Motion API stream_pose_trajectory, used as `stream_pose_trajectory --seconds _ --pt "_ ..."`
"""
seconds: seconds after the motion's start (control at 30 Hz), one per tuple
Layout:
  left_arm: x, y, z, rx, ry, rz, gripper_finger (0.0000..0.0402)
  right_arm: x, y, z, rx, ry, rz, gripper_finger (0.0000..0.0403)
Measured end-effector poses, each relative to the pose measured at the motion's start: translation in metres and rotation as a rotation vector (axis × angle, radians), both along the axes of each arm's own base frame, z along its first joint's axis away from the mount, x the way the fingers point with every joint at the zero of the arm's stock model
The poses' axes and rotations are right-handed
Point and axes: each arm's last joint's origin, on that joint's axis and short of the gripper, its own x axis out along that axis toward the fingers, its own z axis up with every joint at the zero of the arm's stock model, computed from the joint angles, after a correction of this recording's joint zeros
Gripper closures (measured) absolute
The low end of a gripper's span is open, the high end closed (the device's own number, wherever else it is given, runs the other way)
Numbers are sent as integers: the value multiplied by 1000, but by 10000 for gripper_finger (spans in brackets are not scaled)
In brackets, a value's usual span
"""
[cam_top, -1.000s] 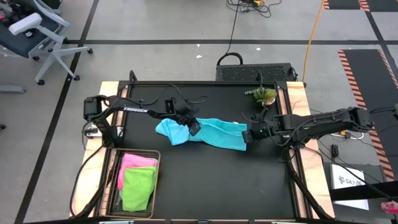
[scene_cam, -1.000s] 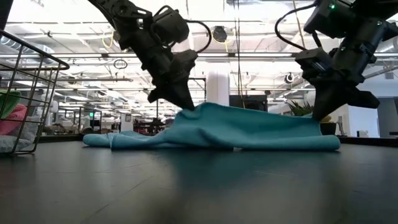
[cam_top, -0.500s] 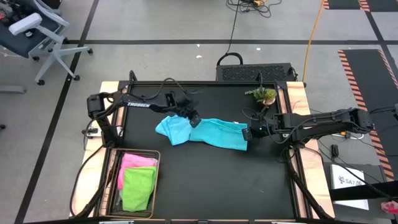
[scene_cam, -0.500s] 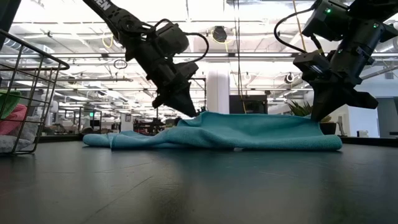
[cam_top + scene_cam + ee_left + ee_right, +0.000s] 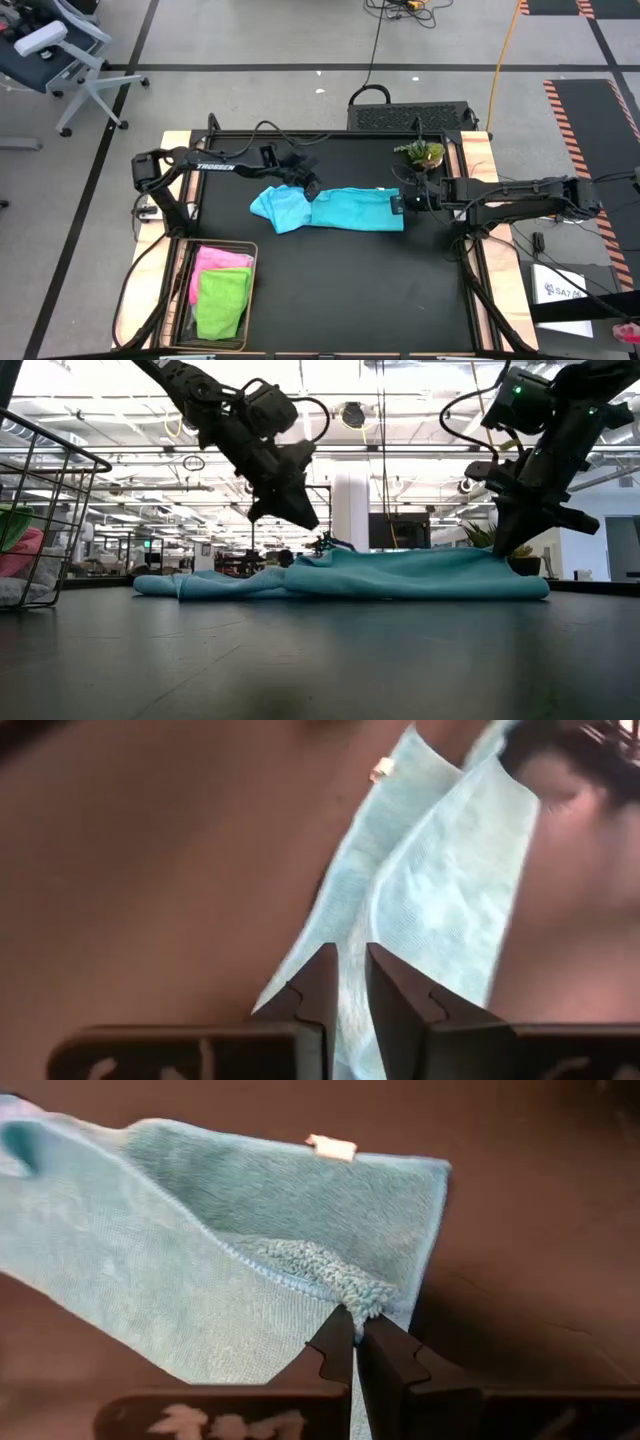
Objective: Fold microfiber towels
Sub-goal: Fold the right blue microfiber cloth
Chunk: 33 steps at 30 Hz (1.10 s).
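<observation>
"TROSSEN" on left arm

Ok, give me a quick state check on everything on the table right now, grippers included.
teal towel: lying rumpled mid-table, partly folded over itself.
right gripper: shut on the teal towel's edge, near the table surface.
left gripper: raised just above the towel, fingers slightly apart, holding nothing.
pink towel: lying in the basket.
lime green towel: lying in the basket beside the pink one.
wire basket: upright, at the table's left front corner.
potted plant: upright, near the right arm.

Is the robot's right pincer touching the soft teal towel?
Touching. The right wrist view shows the right pincer shut on a bunched edge of the soft teal microfiber towel.
</observation>
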Motion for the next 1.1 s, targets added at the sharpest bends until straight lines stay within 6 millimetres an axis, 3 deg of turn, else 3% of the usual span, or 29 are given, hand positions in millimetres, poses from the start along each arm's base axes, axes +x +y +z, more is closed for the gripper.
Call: stream_pose_trajectory --seconds 0.2,0.57,0.7,0.87,1.1 --pt "3 -12 7 4 -27 -39 373 -1 -4 0 19 8 81 393" --pt "7 -30 6 -35 -22 -61 395 1 -20 4 -121 -9 70 301" --pt "10 -42 6 -80 -29 -112 399 5 -19 6 -36 -95 153 286" --pt "12 -68 3 -67 17 -194 396 5 -6 4 99 -95 256 316" --pt "13 -90 1 -6 67 -164 394 8 14 3 133 -82 335 394"
